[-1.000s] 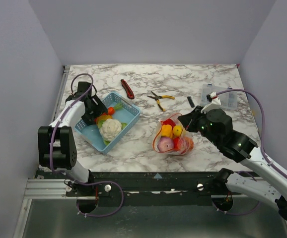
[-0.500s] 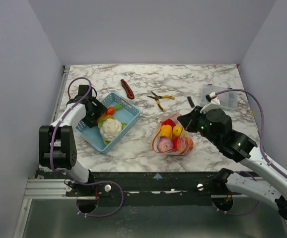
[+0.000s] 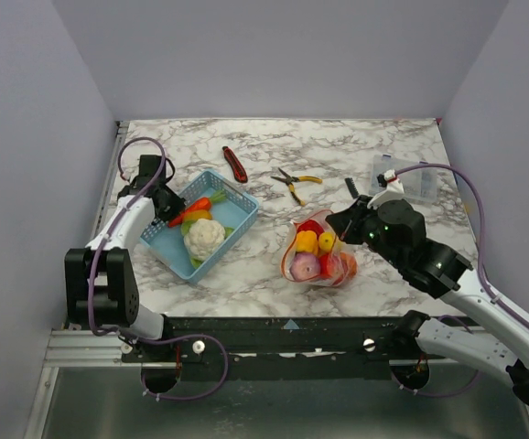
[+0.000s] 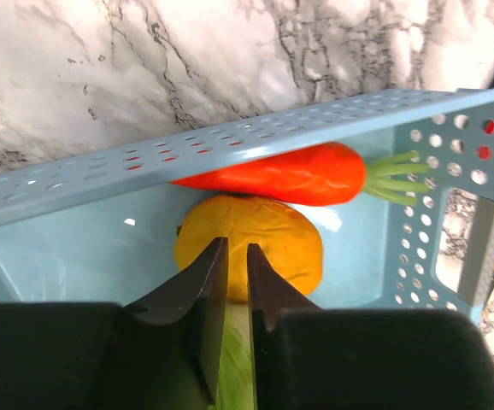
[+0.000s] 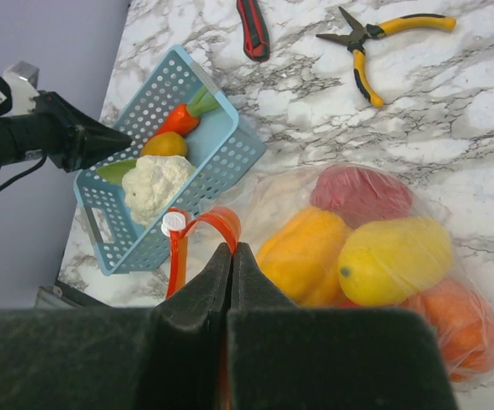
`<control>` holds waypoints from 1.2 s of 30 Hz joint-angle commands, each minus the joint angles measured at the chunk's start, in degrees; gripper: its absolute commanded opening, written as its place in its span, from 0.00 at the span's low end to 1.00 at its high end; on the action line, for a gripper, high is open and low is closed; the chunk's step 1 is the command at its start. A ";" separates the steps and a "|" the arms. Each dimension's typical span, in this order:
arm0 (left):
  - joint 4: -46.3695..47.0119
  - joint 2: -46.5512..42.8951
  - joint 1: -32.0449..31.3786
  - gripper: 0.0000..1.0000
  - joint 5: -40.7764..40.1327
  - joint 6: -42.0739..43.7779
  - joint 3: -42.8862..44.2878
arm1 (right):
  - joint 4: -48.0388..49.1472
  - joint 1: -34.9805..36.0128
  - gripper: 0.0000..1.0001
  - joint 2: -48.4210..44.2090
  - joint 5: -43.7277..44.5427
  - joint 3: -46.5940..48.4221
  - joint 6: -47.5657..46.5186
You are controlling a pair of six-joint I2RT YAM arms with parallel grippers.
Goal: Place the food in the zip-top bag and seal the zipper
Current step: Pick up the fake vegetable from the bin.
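Observation:
The zip-top bag point(image 3: 319, 258) lies mid-table with red, yellow, orange and purple-pink food inside it point(image 5: 384, 248). My right gripper point(image 5: 232, 252) is shut on the zipper point(image 5: 221, 220), whose orange-red strip loops up beside a white slider. More food sits in a blue basket point(image 3: 237, 197): a carrot point(image 4: 290, 175) along the wall, a yellow-orange piece point(image 4: 264, 231) and a white cauliflower point(image 3: 205, 236). My left gripper point(image 4: 237, 248) hovers over the basket's far-left wall. Its jaws stand nearly together, and a pale green leaf shows through the slit. Nothing hangs from it.
At the back of the table lie a red-handled knife point(image 3: 235, 164) and yellow-handled pliers point(image 3: 294, 183). Further right are a small dark part point(image 3: 350, 187) and a rigid clear box point(image 3: 402, 176). The basket point(image 5: 230, 149) stands left of the bag.
My left gripper has drawn back from inside the basket toward its far-left wall and its jaws have closed. The carrot now lies stretched along the basket wall. The right arm has not moved.

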 commanded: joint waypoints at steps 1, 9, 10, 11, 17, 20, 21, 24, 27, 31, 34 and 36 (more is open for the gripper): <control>-0.84 -6.08 -0.04 0.15 -2.84 3.09 0.51 | 1.75 0.21 0.00 -0.34 -0.56 0.80 0.41; -3.33 -4.07 0.03 0.90 -0.63 2.59 1.63 | 2.00 0.19 0.00 -0.04 -0.34 1.27 0.14; -4.05 -2.99 -0.03 0.91 -0.38 2.45 2.09 | 1.91 0.20 0.00 0.16 -0.44 1.60 0.02; -4.32 -1.82 -0.04 0.91 0.08 2.36 2.32 | 1.75 0.23 0.00 0.29 -0.43 1.88 -0.15; -3.63 3.36 -1.07 0.91 2.88 0.82 1.33 | 1.64 0.19 0.00 0.00 -0.26 1.87 -0.09; -3.15 5.71 -1.93 0.91 3.24 -0.24 1.43 | 1.47 0.20 0.00 0.02 -0.41 1.82 -0.19; -2.82 6.34 -2.10 0.91 4.99 -0.67 1.49 | 1.47 0.20 0.00 0.06 -0.39 1.83 -0.22; -1.97 7.81 -2.08 0.85 5.80 -1.87 1.50 | 1.39 0.21 0.00 0.16 -0.20 2.00 -0.25; -1.99 8.03 -2.12 0.76 4.94 -2.20 1.82 | 1.34 0.19 0.00 0.05 -0.54 1.66 -0.06; -3.62 4.33 -2.06 0.61 0.08 -1.35 2.33 | 1.39 0.25 0.00 -0.18 -0.89 1.30 0.11; -3.67 0.12 -2.08 0.39 -1.41 -0.49 2.32 | 1.57 0.19 0.00 -0.52 -0.83 0.59 0.36; -4.17 -2.19 -2.08 0.27 -1.70 0.53 2.93 | 2.06 0.23 0.00 -0.75 -0.93 0.17 0.43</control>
